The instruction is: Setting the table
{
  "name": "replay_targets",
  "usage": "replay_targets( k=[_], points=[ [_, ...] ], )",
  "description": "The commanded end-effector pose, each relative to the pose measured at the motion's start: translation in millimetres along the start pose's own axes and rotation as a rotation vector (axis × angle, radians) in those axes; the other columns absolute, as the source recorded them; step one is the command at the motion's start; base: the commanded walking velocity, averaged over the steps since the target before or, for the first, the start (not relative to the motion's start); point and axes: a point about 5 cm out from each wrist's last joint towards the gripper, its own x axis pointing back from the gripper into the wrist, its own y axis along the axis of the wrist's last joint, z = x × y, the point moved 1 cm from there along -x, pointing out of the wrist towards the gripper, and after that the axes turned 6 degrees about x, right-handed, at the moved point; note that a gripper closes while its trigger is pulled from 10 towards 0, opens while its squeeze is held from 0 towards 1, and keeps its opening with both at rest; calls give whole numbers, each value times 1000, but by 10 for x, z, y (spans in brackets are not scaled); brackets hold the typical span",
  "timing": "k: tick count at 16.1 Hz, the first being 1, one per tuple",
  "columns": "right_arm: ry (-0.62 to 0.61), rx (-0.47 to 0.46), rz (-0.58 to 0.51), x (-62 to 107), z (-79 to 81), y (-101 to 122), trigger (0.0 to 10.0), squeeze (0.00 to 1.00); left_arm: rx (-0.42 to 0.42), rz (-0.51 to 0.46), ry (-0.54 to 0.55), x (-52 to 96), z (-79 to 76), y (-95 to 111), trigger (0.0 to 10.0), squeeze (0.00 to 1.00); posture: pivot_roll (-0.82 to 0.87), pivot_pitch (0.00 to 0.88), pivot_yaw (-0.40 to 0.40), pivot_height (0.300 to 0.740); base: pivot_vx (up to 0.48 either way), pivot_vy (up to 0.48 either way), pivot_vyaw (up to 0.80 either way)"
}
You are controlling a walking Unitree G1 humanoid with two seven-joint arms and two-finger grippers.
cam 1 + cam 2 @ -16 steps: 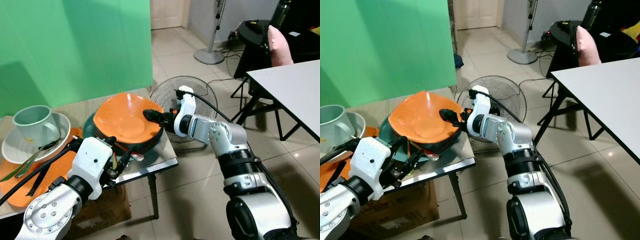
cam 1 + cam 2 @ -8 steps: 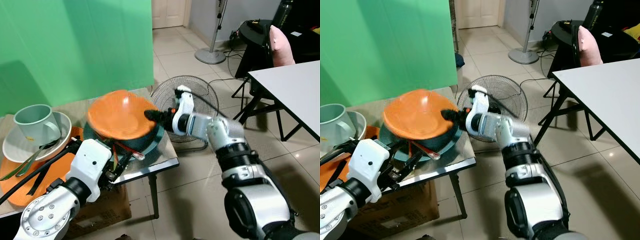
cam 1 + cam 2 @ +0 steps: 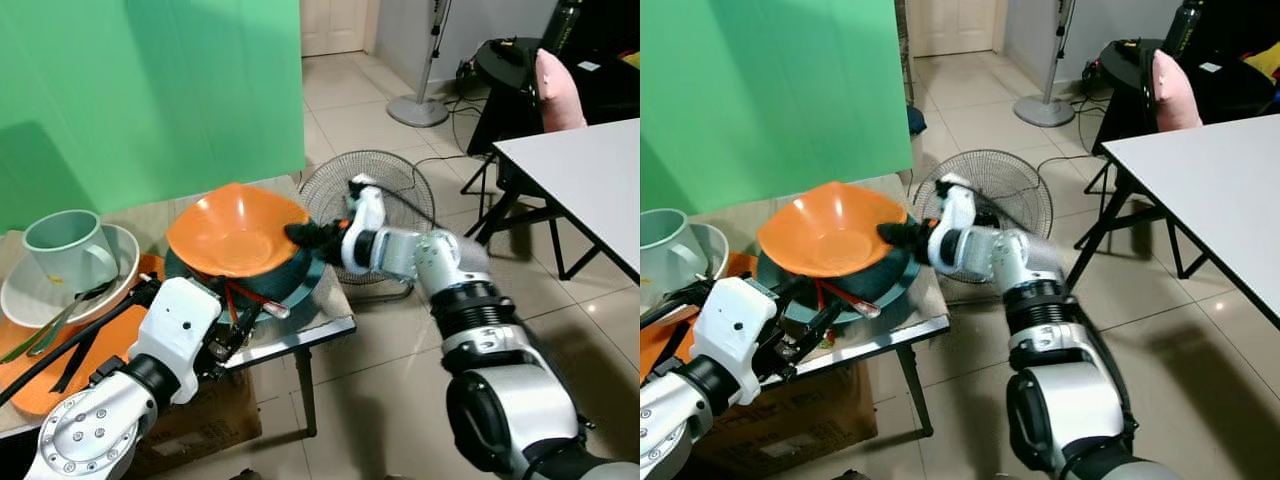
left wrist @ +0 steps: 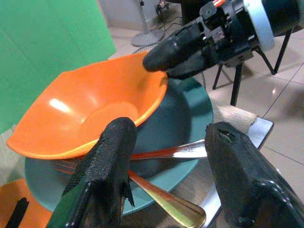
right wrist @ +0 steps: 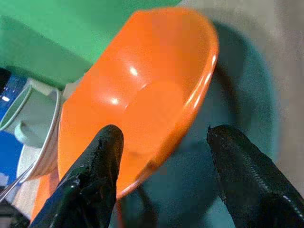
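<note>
A glossy orange bowl [image 3: 236,229] with a flared, wavy rim sits tilted on a dark teal plate [image 3: 300,285] on the small table [image 3: 325,325], the right gripper [image 3: 305,235] straddling its rim with fingers apart, while the left gripper [image 4: 168,183] hovers open near the metal cutlery [image 4: 166,152].
</note>
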Motion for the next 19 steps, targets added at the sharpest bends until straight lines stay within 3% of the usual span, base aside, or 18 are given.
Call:
replay_targets(
  k=[1,6,7,8,19],
  points=[
    [32,-23,5,-33,71,24,10000,0,-4,2,-1,18,0,8,10000,0,-1,36,12,740,0,0,0],
    [37,-72,34,-185,154,-61,10000,0,-9,15,1,32,5,-15,10000,0,3,50,10,740,0,0,0],
    [29,-97,27,-220,164,-70,6275,0,-9,17,3,42,6,-19,10000,0,4,53,10,740,0,0,0],
    [19,-142,8,-249,172,-63,0,0,-9,19,6,52,7,-20,10000,0,6,53,9,740,0,0,0],
    [45,-255,-17,-324,237,-53,0,0,-27,22,25,68,36,-26,10000,0,15,42,9,740,0,0,0]
  ],
)
